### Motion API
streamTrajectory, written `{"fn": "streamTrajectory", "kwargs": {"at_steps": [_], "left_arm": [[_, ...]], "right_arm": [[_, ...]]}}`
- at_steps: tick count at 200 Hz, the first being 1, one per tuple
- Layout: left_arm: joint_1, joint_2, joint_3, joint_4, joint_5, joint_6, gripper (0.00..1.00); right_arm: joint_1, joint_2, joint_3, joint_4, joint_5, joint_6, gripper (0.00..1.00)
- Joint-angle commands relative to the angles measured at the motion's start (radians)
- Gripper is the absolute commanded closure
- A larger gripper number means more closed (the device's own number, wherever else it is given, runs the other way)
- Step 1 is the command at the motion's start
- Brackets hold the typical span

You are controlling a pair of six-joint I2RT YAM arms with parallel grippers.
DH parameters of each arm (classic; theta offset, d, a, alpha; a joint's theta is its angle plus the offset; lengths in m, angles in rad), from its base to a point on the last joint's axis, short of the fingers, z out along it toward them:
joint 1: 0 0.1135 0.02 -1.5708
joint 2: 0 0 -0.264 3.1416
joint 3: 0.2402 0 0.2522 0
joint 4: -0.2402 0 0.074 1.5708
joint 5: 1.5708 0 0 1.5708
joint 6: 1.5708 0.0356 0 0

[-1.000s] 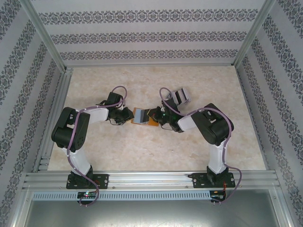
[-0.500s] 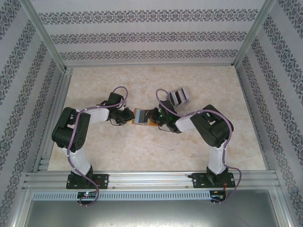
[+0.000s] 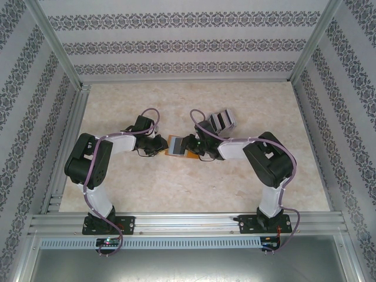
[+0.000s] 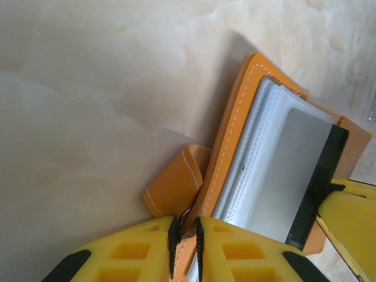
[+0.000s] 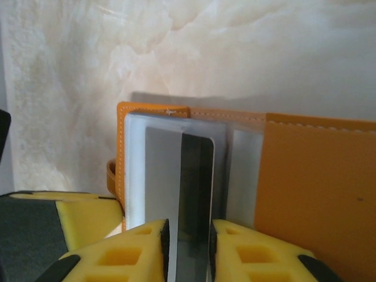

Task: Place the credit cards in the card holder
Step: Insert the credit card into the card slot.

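The orange card holder [image 3: 189,154] lies open at mid-table with pale pockets showing [image 4: 235,129] [image 5: 317,188]. My left gripper [image 3: 160,145] [image 4: 185,235] is shut on its orange edge beside the snap strap. A silver card with a dark stripe [image 4: 288,170] [image 5: 197,188] sits in the left pocket. My right gripper [image 3: 187,143] [image 5: 189,247] stands over that card's near end with its jaws a little apart, the dark stripe between them. The remaining credit cards [image 3: 222,120] lie fanned behind the right arm.
Patterned walls and aluminium rails [image 3: 64,153] enclose the marble-look table [image 3: 147,182]. The two grippers face each other closely across the holder. One yellow finger of the right gripper [image 4: 352,217] shows at the right of the left wrist view.
The right gripper has moved left toward the holder, taking the card deeper into the pocket, and its jaws have parted. The left gripper has kept its hold and place.
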Motion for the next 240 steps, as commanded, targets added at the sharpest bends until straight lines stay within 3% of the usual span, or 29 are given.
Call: {"fn": "streamTrajectory", "kwargs": {"at_steps": [1, 46, 104, 185, 240], "left_arm": [[-0.013, 0.013, -0.022, -0.023, -0.005, -0.013, 0.79], [-0.012, 0.010, -0.022, -0.026, -0.005, -0.009, 0.79], [-0.011, 0.013, -0.015, -0.025, -0.002, -0.011, 0.79], [-0.012, 0.016, -0.001, -0.041, -0.005, -0.009, 0.79], [-0.013, 0.018, -0.001, -0.039, -0.005, -0.010, 0.79]], "right_arm": [[0.002, -0.046, 0.043, -0.118, 0.022, -0.085, 0.71], [0.000, -0.070, 0.133, -0.279, 0.032, -0.190, 0.72], [-0.007, -0.009, 0.208, -0.428, 0.026, -0.284, 0.84], [-0.003, 0.094, 0.247, -0.431, 0.054, -0.322, 0.85], [0.006, 0.137, 0.259, -0.366, -0.012, -0.299, 0.85]]}}
